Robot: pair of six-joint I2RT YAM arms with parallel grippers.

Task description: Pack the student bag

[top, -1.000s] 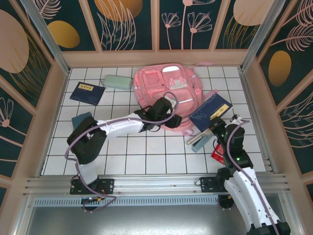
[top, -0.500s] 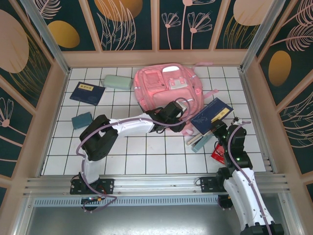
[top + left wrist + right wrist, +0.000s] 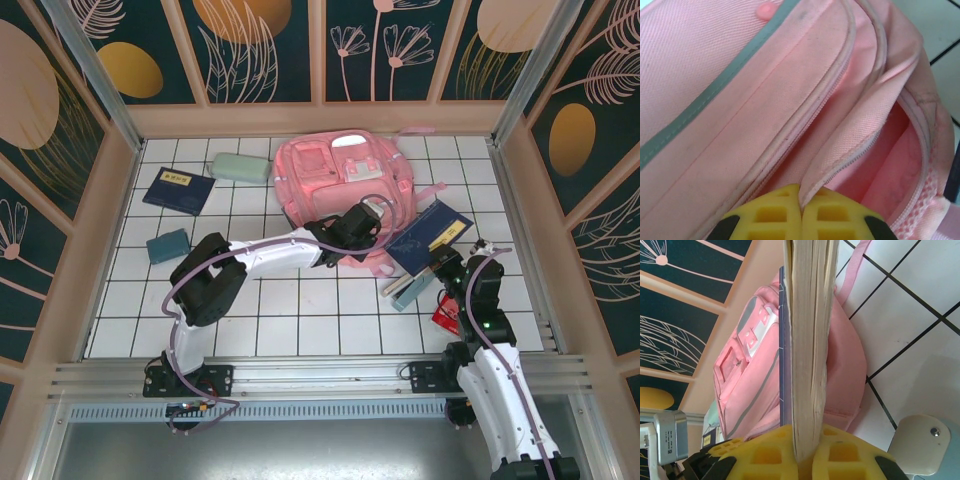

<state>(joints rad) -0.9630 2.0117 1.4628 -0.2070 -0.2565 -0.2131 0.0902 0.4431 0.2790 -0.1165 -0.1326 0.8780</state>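
The pink student bag (image 3: pixel 335 175) lies flat at the back middle of the tiled table. My left gripper (image 3: pixel 366 224) is at its near edge. In the left wrist view the yellow fingers (image 3: pixel 775 215) are shut on the zip edge of the bag's (image 3: pixel 765 100) open main compartment, and the pink lining (image 3: pixel 895 165) shows to the right. My right gripper (image 3: pixel 444 262) is shut on a dark blue book (image 3: pixel 430 230) held just right of the bag. In the right wrist view the book's page edges (image 3: pixel 810 340) rise upright from the gripper (image 3: pixel 812 456), with the bag (image 3: pixel 752 390) behind.
A mint-green pencil case (image 3: pixel 240 166) and a second blue book (image 3: pixel 178 189) lie at the back left. A teal block (image 3: pixel 167 245) sits at the left. A pale blue item (image 3: pixel 405 292) and a red item (image 3: pixel 445 316) lie beside the right arm. Frame posts ring the table.
My left gripper stayed at the bag's near edge and closed on the rim of the opening. The right arm with the book barely moved.
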